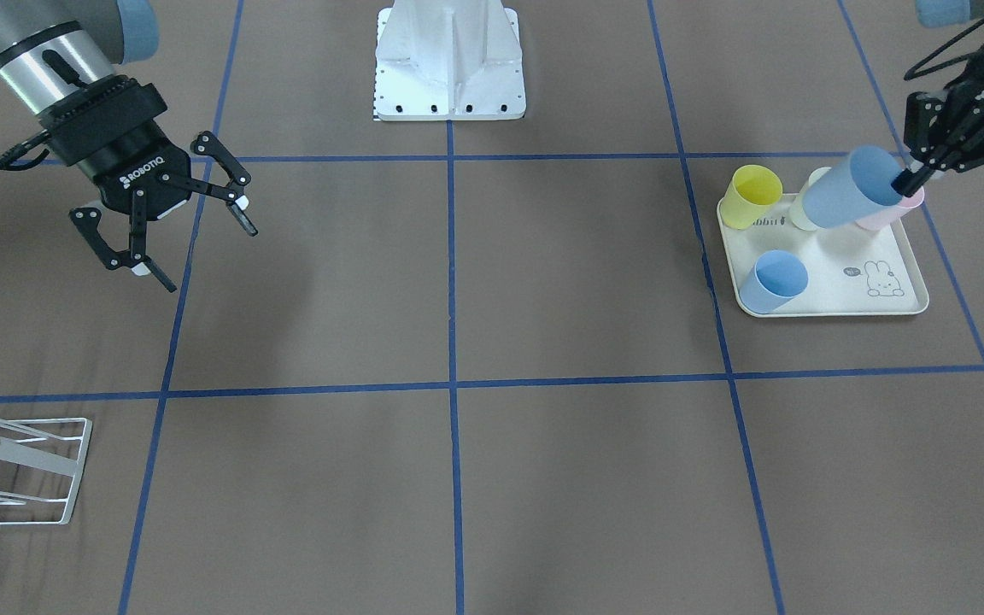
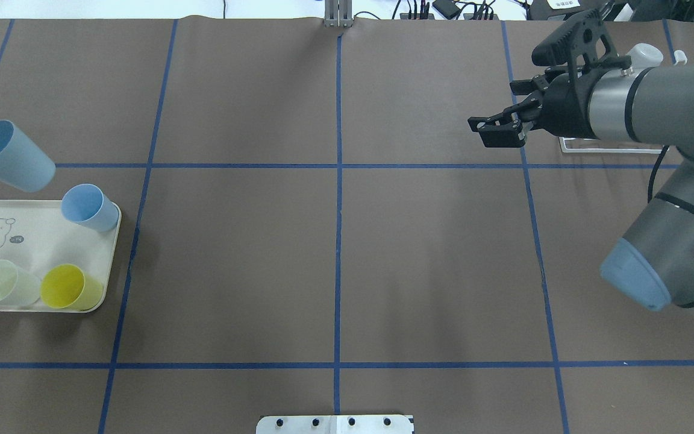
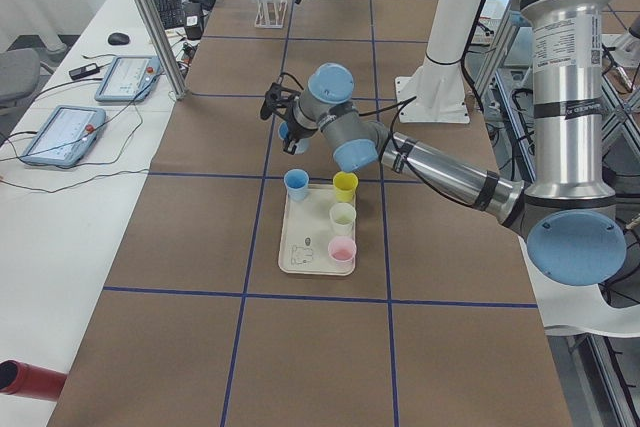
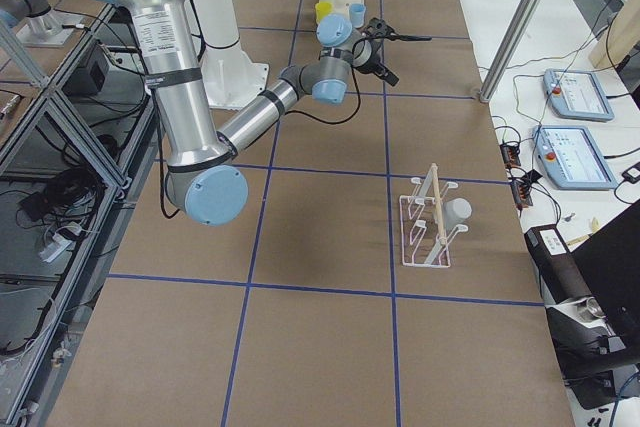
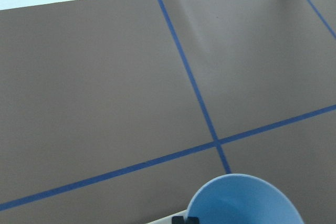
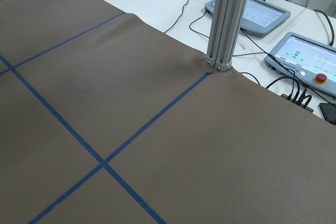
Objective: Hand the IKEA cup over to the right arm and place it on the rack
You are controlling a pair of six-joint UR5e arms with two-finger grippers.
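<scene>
Left pincer (image 1: 906, 181) clamps the smooth, tapered blue cup (image 1: 849, 190); right pincer (image 1: 207, 255) gapes.

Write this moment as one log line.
left gripper: shut on blue cup, raised near tray | right gripper: open, empty | rack: not reached

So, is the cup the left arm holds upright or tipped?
Tipped: the held blue cup leans steeply, rim pinched by the jaws of the left gripper.
</scene>
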